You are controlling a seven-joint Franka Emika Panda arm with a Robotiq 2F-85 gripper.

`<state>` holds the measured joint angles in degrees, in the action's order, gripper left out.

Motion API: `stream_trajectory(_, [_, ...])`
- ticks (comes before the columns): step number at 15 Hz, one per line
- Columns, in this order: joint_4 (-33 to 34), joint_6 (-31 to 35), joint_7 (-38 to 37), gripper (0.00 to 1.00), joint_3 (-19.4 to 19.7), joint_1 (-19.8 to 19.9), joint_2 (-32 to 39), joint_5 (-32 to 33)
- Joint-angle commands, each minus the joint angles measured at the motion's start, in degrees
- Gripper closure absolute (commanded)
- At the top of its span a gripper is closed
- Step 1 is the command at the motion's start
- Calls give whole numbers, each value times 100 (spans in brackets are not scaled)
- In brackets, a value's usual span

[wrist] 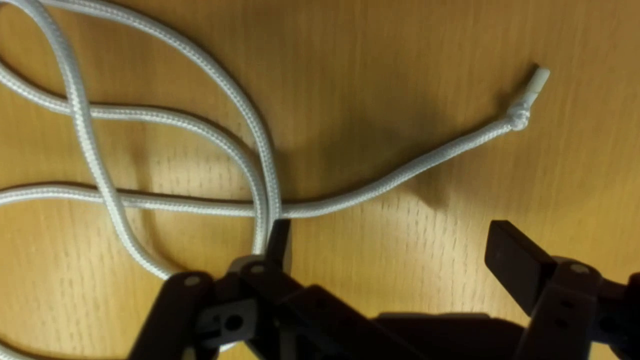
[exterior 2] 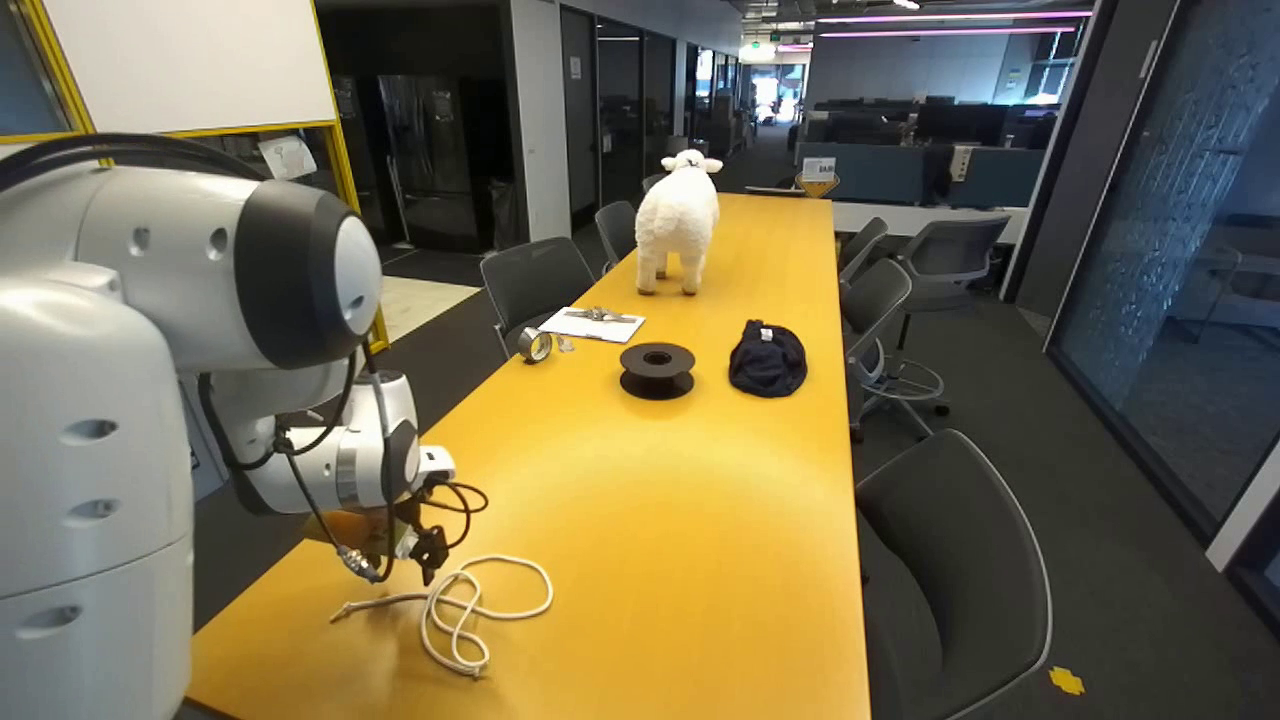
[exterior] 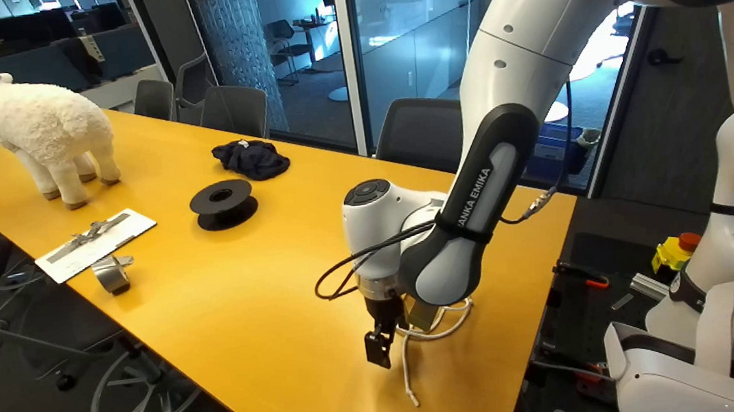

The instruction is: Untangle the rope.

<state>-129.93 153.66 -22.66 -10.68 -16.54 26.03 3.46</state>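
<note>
Rope (wrist: 265, 207) looped on table (exterior 2: 700, 560), toward my arm (exterior: 526, 29) from the spool (exterior 2: 657, 371), gripper (wrist: 390, 235) over it.
Rope strands cross; one knotted end (wrist: 518, 116) runs clear of the loops. Rope sits well apart from the spool. My fingers (wrist: 517, 262) stand wide apart; in the wrist view one hides part of the rope, can't tell if touching. Around the spool: cloth (exterior 2: 767, 365) near it, tape (exterior: 109, 274) and board (exterior 2: 600, 332) off its opposite side, sheep (exterior 2: 675, 218) well past it.

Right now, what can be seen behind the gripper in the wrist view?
Behind the open gripper lie the table and strands of the rope, which disappear behind one finger. Their path there is hidden from view.
</note>
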Motion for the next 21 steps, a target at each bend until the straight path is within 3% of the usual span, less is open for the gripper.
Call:
stream_trajectory(1, [190,171,118,0,108,-87,206,-281])
stream_trajectory(21, [112,243,304,0,153,42,208,-670])
